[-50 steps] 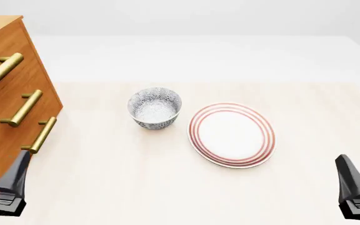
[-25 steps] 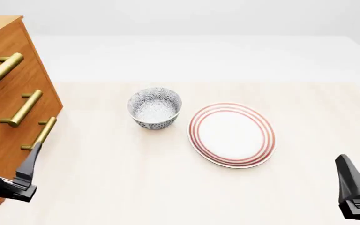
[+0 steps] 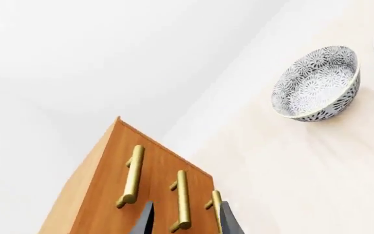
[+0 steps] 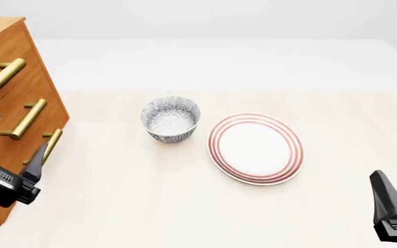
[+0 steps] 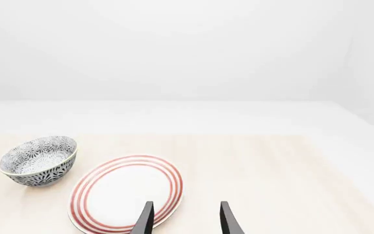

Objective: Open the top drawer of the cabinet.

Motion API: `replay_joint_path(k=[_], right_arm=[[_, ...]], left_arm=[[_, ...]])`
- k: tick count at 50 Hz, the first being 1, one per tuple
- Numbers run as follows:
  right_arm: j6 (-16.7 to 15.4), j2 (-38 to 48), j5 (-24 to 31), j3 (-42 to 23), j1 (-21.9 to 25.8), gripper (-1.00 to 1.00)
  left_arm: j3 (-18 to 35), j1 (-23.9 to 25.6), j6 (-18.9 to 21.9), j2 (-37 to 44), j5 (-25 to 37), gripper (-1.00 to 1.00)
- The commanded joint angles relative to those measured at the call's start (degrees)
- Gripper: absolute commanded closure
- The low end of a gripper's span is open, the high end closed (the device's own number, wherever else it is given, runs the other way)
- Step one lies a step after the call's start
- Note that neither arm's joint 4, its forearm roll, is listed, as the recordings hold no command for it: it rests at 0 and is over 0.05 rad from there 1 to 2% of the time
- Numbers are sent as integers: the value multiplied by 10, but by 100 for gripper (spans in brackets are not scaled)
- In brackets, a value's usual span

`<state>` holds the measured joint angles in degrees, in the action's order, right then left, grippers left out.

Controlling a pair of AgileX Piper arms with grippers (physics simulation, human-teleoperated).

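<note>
The big orange-brown wooden cabinet stands at the table's left edge, its top drawer with the brass bar handle pushed in. The black left gripper hangs by the lower handles, fingers apart, grasping nothing. Then a patterned bowl, a red-ringed plate. The right gripper waits, fingers apart.

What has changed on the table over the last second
The left gripper rose and swung toward the orange-brown wooden cabinet, its jaws now open in front of the lower brass bar handles; it holds nothing. The right gripper, the patterned grey bowl, the red-ringed white plate and all three drawers stayed put; the top drawer is closed.
</note>
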<state>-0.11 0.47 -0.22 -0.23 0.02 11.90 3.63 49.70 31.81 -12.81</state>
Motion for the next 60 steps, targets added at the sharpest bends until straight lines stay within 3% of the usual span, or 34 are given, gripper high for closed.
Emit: replay_joint_path(k=[1, 10, 16, 30, 42, 48, 60], right_arm=[[1, -1, 1, 0, 0, -100], [0, -2, 2, 0, 0, -100], [0, -2, 2, 0, 0, -100], [0, -3, 3, 0, 0, -100], [0, -2, 3, 0, 0, -100], [0, -2, 2, 0, 0, -100], [0, -3, 3, 0, 0, -100]], left_arm=[[19, -14, 80, 32, -8, -100], [39, -26, 131, 53, -18, -100], [56, -25, 142, 65, -17, -100], [53, -36, 202, 127, -72, -100], [83, -40, 211, 135, -57, -100], [72, -59, 240, 150, -84, -100], [71, -70, 251, 193, -117, -100]])
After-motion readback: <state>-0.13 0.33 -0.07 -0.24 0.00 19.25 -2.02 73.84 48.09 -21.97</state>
